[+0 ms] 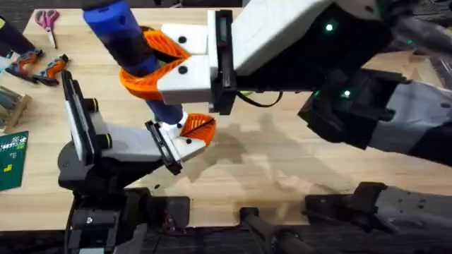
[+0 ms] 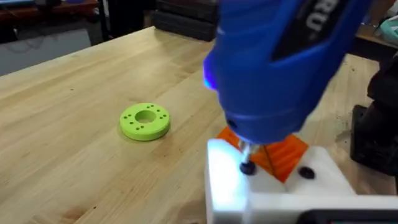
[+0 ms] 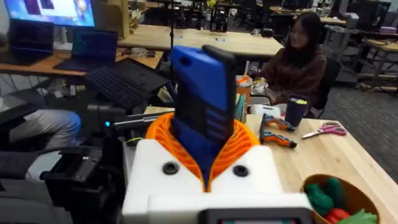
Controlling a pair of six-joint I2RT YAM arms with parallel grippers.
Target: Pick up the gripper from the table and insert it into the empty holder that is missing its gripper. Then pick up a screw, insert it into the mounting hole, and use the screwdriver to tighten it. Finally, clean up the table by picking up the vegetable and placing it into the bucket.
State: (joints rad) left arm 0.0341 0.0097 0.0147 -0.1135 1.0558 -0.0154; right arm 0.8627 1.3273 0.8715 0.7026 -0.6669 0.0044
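Screwdriver: the blue screwdriver (image 1: 134, 49) is clamped between the orange ribbed pads (image 1: 164, 48) of the right gripper (image 1: 166, 62) and slants down toward the left gripper; in the right wrist view its blue body (image 3: 202, 109) rises between the two pads.
Driver tip: in the left wrist view the screwdriver (image 2: 280, 62) fills the upper right, and its short metal tip touches a dark screw (image 2: 247, 168) on the white finger block (image 2: 261, 186); a blue light glows on the driver's side.
Fitted tip: an orange wedge tip (image 1: 199, 127) sits on the white block at the left gripper's finger end, just beside the driver's tip; the left wrist view shows its ribbed orange face (image 2: 280, 152) directly behind the screw.
Left gripper: the left gripper (image 1: 180, 137) lies low over the counter (image 1: 282, 162), pointing right; its fingers are shut.
Right gripper: closed on the screwdriver, the arm coming in from the upper right.
Bucket: the tan bucket (image 3: 348, 199) stands on the counter with green and red toy vegetables inside.
Green ring: a flat green ring (image 2: 145, 121) lies on the bare wood, well apart from the left gripper.
Other tools: orange-handled pliers (image 1: 39, 67) and pink-handled scissors (image 1: 48, 21) lie at the counter's far left.
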